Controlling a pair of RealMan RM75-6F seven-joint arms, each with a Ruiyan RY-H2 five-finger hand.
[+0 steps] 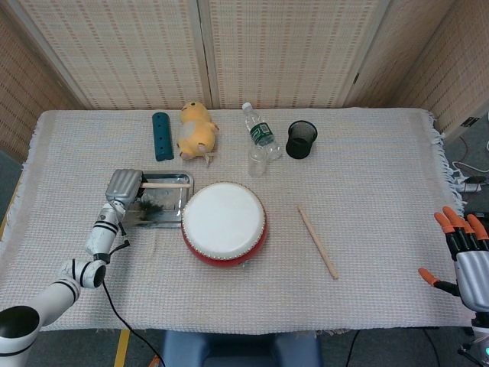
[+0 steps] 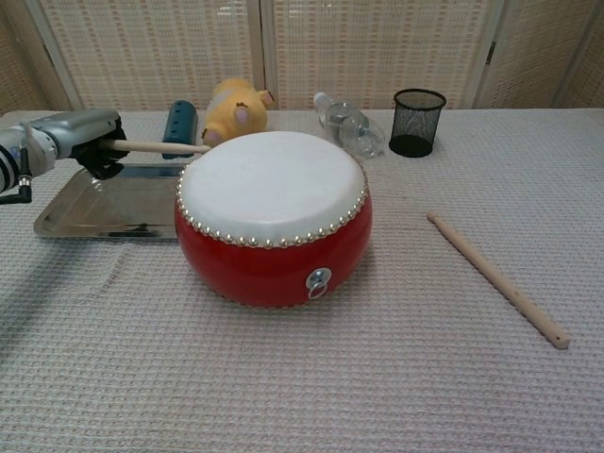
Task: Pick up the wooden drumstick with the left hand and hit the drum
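Drumstick (image 2: 160, 146) sits gripped in the left hand (image 2: 80, 137), fingers wrapped around it, level above the tray (image 2: 66, 215) (just left of the drum (image 2: 272, 217)); right hand (image 1: 466, 252) fingers spread.

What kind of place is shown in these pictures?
Probably an indoor robot test room: a cloth-covered table before woven screens, set with props such as a drum and a plush toy.

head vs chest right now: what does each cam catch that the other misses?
Head only: the right hand off the table's right edge, fingers apart, holding nothing.

Chest only: the ring on the drum's red side.

Both: the left hand gripping a drumstick above the tray, the drum, and the second drumstick lying right of it.
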